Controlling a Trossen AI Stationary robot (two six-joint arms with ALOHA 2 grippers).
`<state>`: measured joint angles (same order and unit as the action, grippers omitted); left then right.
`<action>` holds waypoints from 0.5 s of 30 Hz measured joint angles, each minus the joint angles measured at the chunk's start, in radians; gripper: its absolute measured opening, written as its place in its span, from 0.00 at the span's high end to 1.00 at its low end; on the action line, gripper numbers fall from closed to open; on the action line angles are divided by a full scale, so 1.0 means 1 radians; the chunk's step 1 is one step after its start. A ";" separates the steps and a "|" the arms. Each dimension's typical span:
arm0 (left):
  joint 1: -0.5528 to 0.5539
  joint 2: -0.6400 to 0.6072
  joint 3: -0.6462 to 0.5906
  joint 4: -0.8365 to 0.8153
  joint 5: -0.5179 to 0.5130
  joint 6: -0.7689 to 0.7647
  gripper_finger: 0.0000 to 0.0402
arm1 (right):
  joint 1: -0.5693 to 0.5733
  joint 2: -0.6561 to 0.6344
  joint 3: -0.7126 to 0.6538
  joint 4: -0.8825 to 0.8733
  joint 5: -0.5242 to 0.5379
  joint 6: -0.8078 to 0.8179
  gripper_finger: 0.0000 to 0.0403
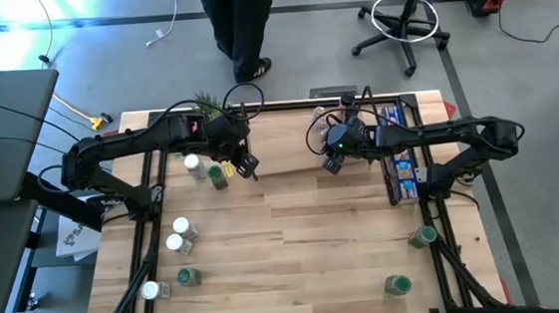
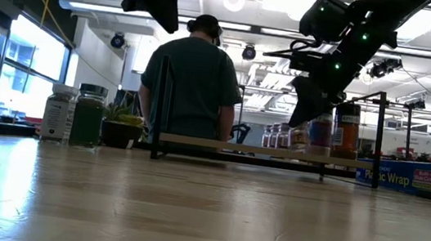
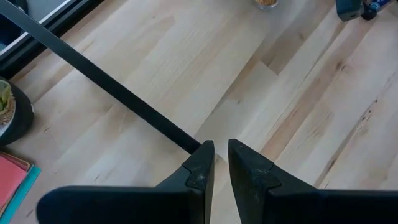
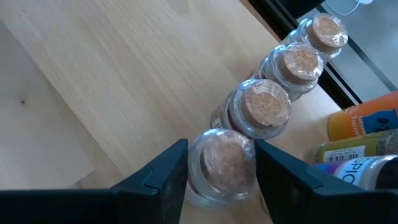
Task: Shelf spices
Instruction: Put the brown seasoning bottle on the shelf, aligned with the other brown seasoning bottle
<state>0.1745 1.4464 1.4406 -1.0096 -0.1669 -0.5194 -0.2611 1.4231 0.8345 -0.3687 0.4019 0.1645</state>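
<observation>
Right gripper (image 4: 217,168) straddles a cork-topped jar (image 4: 225,163) on the shelf (image 4: 124,74)

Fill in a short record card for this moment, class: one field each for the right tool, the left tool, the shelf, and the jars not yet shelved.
Right tool: right tool over the shelf, its fingers either side of the nearest cork-topped jar in a row of four
Left tool: left tool empty, fingers nearly together, above bare wood
Shelf: shelf at the table's far edge, jars grouped at its right end
Unshelved: loose jars standing on the table, mostly on its left side
</observation>
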 joint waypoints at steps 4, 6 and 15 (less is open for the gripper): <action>0.000 0.000 0.000 0.000 0.000 0.000 0.90 | 0.000 0.000 0.000 0.000 -0.002 -0.007 0.57; 0.000 0.000 0.000 0.000 0.000 0.000 0.90 | 0.000 0.000 0.000 0.001 -0.014 -0.007 0.56; 0.000 0.000 0.000 0.000 0.000 0.000 0.90 | 0.000 -0.017 0.002 0.008 -0.075 -0.014 0.46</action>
<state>0.1745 1.4464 1.4403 -1.0092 -0.1673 -0.5194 -0.2611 1.4062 0.8364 -0.3611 0.3269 0.1501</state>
